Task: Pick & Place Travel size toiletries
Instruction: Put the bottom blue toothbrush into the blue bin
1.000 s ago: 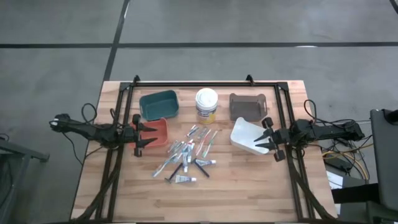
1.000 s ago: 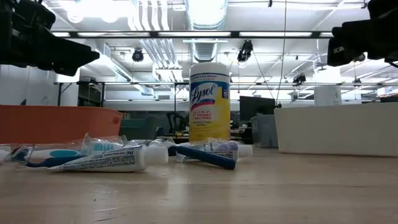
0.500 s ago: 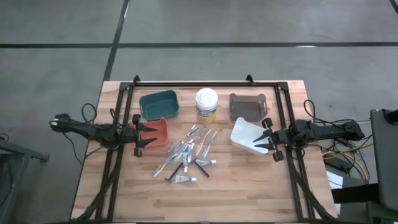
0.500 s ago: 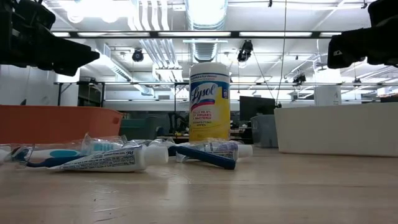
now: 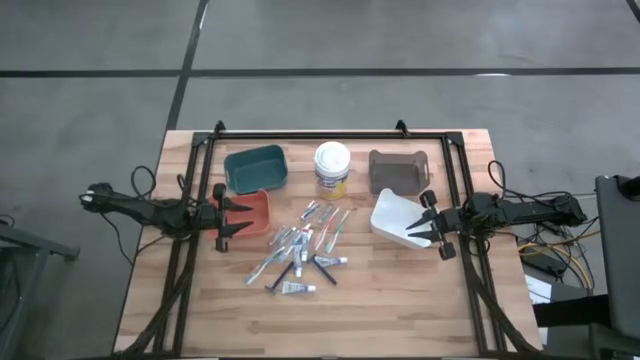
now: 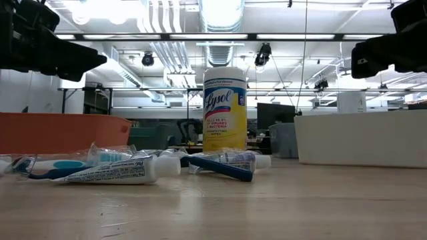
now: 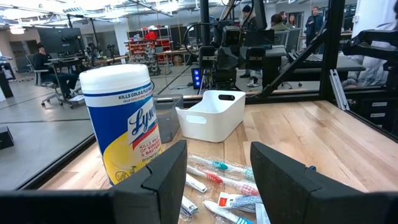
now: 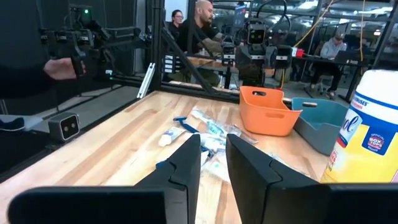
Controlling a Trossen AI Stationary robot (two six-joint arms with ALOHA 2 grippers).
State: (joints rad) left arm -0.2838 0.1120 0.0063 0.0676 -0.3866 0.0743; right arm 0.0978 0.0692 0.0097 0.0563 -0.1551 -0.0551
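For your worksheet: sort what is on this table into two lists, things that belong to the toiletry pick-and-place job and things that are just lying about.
Belongs to the job:
- travel size toiletries, scattered mid-table
- left gripper, open
- right gripper

Just lying about:
- wipes tub
- teal bin
- orange bin
- grey bin
- white bin

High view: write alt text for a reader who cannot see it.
Travel size toiletries lie scattered mid-table, untouched, between two waiting arms: the left claw open over an orange bin, the right claw over a white bin. Behind stand a teal bin, a wipes tub and a grey bin.
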